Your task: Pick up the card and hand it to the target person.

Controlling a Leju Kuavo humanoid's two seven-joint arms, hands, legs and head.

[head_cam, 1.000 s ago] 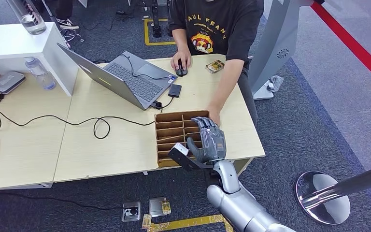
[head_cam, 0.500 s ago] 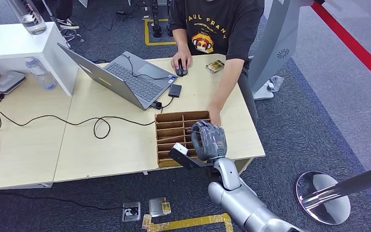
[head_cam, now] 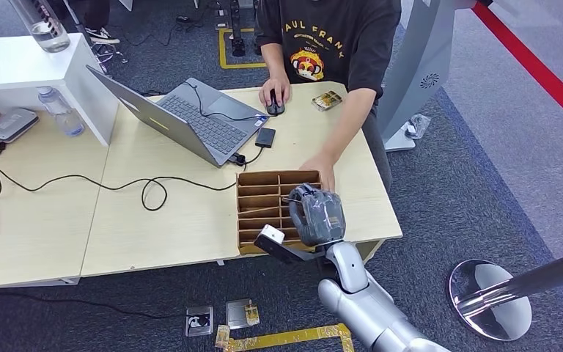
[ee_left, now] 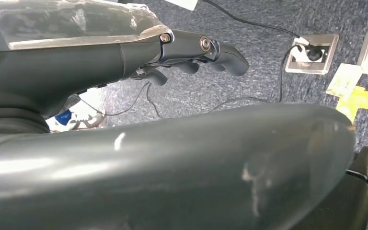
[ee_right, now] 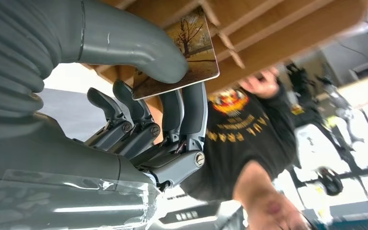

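Observation:
In the right wrist view my right hand (ee_right: 139, 96) pinches the card (ee_right: 182, 48), which bears an autumn tree picture, between the thumb and the fingers. The card sits just clear of the wooden slats of the divided box. In the head view my right hand (head_cam: 315, 214) hovers with curled fingers over the near right part of that wooden box (head_cam: 264, 187). The person (head_cam: 330, 37) sits at the table's far side, one hand (head_cam: 321, 167) resting at the box's far right corner. My left hand (ee_left: 196, 52) hangs over the carpet, fingers loosely out, holding nothing.
A laptop (head_cam: 190, 117) with a trailing black cable (head_cam: 117, 182) lies left of the box. The person's other hand is on a mouse (head_cam: 274, 105), with a small patterned card (head_cam: 326, 100) beside it. A chrome post base (head_cam: 487, 297) stands on the floor at right.
My right hand's fingers, spread over the box a second ago, have curled in onto the card. The person's hand slid slightly left along the box's far edge.

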